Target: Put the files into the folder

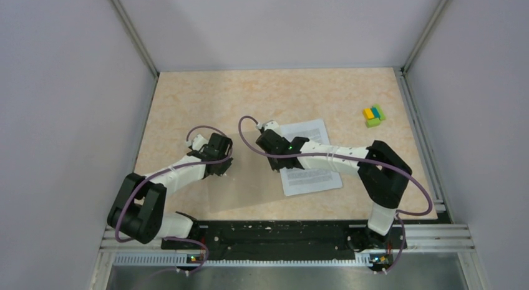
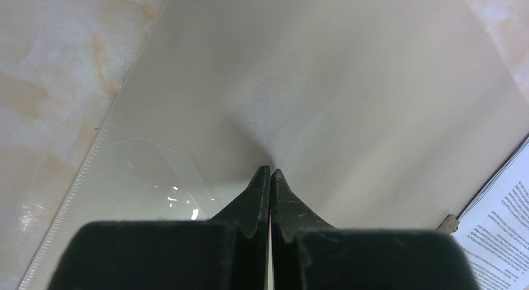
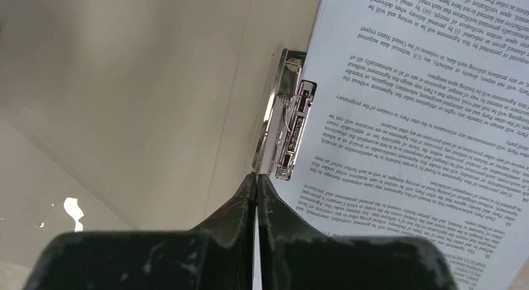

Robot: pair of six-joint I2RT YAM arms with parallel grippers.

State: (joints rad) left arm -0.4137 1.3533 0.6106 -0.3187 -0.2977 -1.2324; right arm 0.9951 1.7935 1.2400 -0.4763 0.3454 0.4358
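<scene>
step: get sheets under clip | left gripper (image 2: 270, 173) closed, looks pinched on flat tan plastic folder (image 2: 349, 84) cover; I'd hold it high | right gripper (image 3: 256, 176) closed beside small metal clip (image 3: 290, 125), grip unclear | white printed paper files (image 1: 310, 178) centre-right, edge at clip | I'd nudge them square, slowly

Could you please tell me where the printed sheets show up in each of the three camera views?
Top external: printed sheets at centre, partly under the right arm.
Left wrist: bottom right corner.
Right wrist: right half, beside the metal clip.
Shared landmark: the pale folder borders the sheets' edge in every view.
</scene>
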